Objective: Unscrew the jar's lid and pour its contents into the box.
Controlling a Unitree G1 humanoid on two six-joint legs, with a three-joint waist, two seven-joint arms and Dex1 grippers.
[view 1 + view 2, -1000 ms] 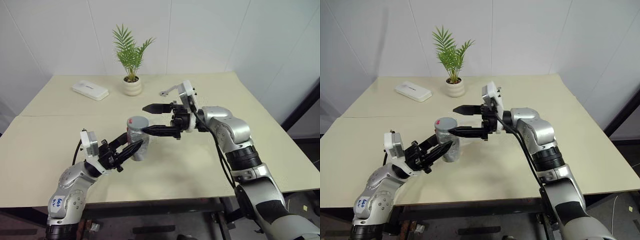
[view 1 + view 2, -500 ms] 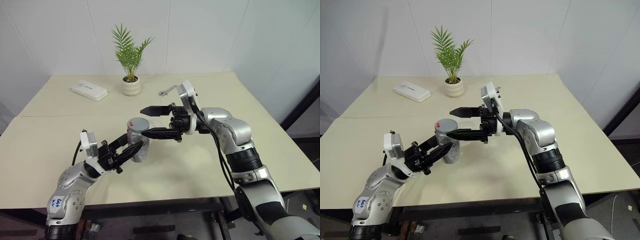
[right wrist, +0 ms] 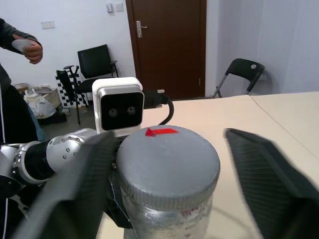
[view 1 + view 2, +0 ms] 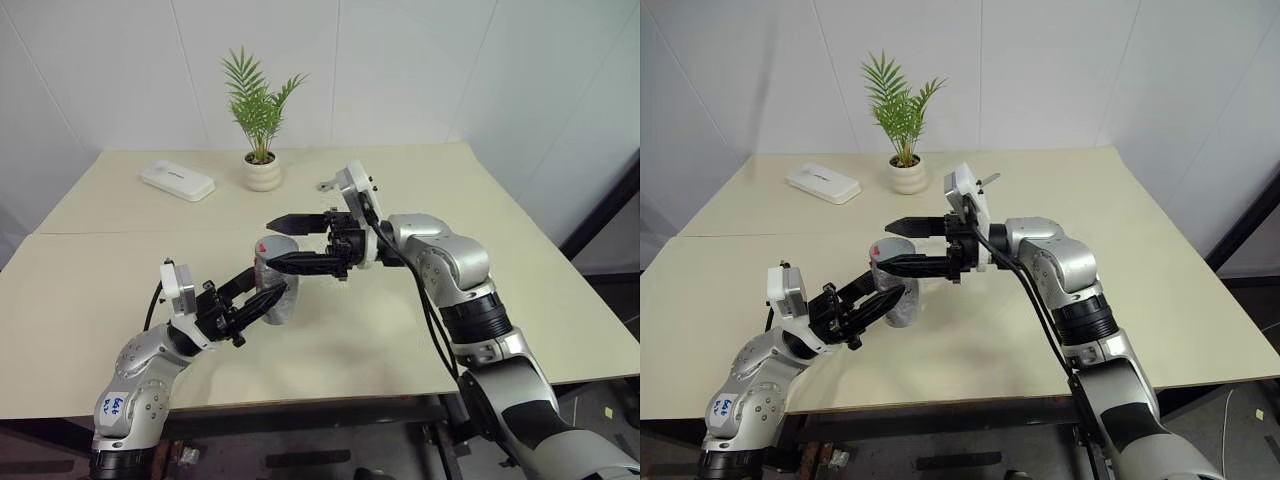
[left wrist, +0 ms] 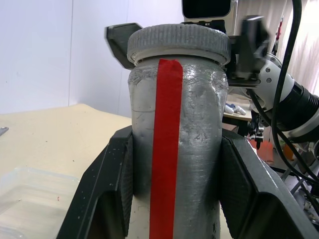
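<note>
The left gripper's point(image 4: 268, 283) jaws pinch the jar point(image 5: 175, 149) by its middle, one black finger point(image 5: 107, 189) pressed to each side of the grey wall, the red stripe facing back along the wrist between them. The right gripper's point(image 4: 270, 244) jaws stand spread. They reach in level from the robot's right and straddle the lid point(image 3: 167, 159), one finger on the far side and one on the near side. In the right wrist view a gap shows between one finger point(image 3: 269, 179) and the lid's ribbed edge; whether the other finger touches the lid I cannot tell.

The jar stands upright near the middle of the table point(image 4: 120, 290), towards the front edge, and the lid sits on top of it with its small red mark facing up. The wall is too cloudy to make out what is inside.

The box point(image 5: 25, 194) lies on the table just beside the jar, a clear tray with a rounded corner.

Well behind, near the back edge, a white pot point(image 4: 264, 175) holds a green plant, and a flat white case point(image 4: 177, 180) lies to its left. A person's hand point(image 3: 32, 52) shows in the room beyond the table.
</note>
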